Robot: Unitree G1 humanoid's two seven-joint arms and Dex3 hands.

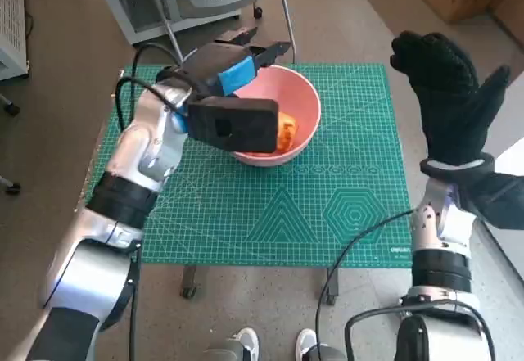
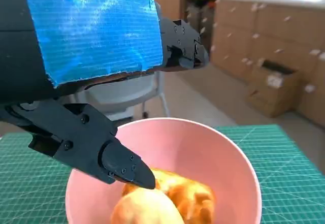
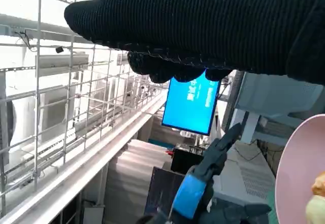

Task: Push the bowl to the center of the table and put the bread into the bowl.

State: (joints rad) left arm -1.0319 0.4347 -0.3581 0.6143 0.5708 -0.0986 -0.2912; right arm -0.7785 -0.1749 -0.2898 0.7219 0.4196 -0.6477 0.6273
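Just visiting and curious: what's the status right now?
Left hand open over pink bowl. Right hand open, raised off table's side. Bread in bowl. Nothing in the way.

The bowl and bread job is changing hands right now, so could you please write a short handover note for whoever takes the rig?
Left hand: open, holding nothing, hovering over the left rim of the pink bowl.
Right hand: open and raised at the right edge of the table, holding nothing.
Bowl: on the green mat, toward the far side, roughly mid-width.
Bread: already lying inside the bowl.
Done: bread is in.
Left: withdraw the left hand; judge whether the bowl needs pulling nearer to the center.
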